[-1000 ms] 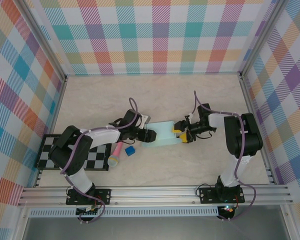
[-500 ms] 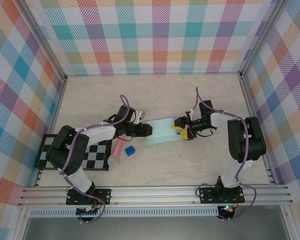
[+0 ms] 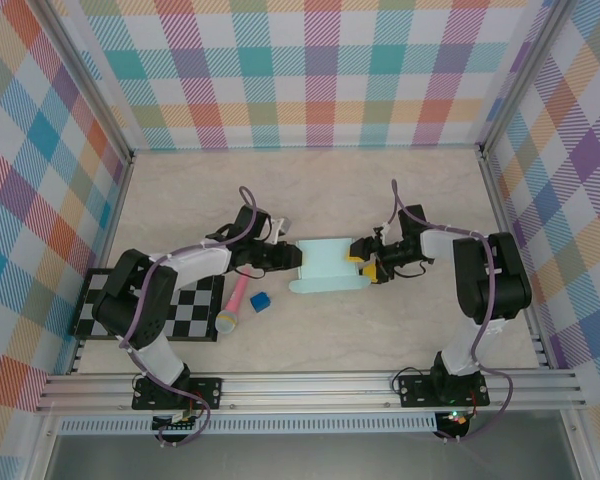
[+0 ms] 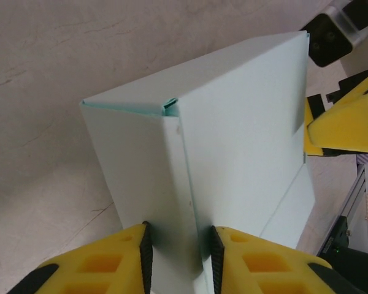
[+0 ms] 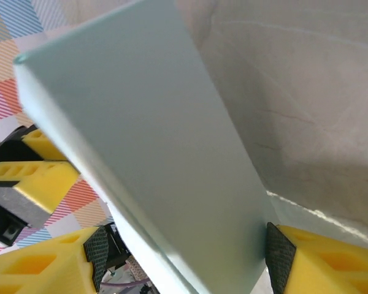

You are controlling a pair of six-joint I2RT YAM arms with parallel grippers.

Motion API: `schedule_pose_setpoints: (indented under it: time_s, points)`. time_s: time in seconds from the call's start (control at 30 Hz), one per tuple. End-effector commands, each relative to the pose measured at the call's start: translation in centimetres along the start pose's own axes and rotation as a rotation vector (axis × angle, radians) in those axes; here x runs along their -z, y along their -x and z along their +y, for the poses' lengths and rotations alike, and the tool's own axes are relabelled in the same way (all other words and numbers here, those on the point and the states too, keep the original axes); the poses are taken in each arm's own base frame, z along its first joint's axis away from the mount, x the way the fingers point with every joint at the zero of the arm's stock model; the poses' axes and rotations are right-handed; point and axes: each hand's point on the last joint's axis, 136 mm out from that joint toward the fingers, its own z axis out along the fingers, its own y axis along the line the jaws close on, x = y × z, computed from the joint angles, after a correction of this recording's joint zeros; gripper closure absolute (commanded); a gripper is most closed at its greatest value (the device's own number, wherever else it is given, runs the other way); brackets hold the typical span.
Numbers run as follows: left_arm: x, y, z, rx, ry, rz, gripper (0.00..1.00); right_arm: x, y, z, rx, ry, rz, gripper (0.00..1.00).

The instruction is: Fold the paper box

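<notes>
I have one pale mint-blue thin-card paper box (image 3: 328,266) near the middle of the table. My left gripper (image 3: 292,258) meets it from 9 o'clock with both yellow pads still closing around its edge, and my right gripper (image 3: 364,266) straddles its end from 3 o'clock; one pad of the right gripper lies against the card and a dark gap shows by the other, so I cannot tell whether it grips. Around 8 o'clock from the box lie one small dark blue cube (image 3: 260,301), one pink stick with a yellow tip (image 3: 234,303) and one black-and-white checkerboard (image 3: 95,305).
</notes>
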Motion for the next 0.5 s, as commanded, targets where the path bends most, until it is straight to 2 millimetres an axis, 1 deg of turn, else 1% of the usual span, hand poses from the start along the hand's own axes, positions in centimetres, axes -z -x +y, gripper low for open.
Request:
schedule_pose_setpoints:
  time_s: [0.0, 0.03, 0.1, 0.23, 0.37, 0.47]
  points:
    - [0.1, -0.3, -2.1, -0.031, -0.066, 0.055, 0.73, -0.4, -0.2, 1.8, 0.047, 0.087, 0.034, 0.31]
    - [0.2, -0.3, -2.0, -0.036, -0.056, 0.059, 0.76, -0.5, -0.2, 1.8, 0.047, 0.087, 0.036, 0.3]
    - [0.3, -0.2, -2.1, -0.049, -0.049, 0.068, 0.78, -0.5, -0.2, 1.7, 0.047, 0.088, 0.039, 0.3]
    - [0.5, -0.1, -2.3, -0.036, -0.044, 0.083, 0.79, -0.5, -0.2, 1.3, 0.063, 0.062, 0.033, 0.3]
    - [0.3, -0.5, -1.9, 0.005, -0.039, 0.115, 0.79, 0.3, 0.2, 0.5, 0.119, -0.034, -0.027, 0.24]
    - [0.3, -0.6, -1.3, 0.035, -0.027, 0.124, 0.79, 1.2, 0.6, -0.1, 0.16, -0.109, -0.074, 0.22]
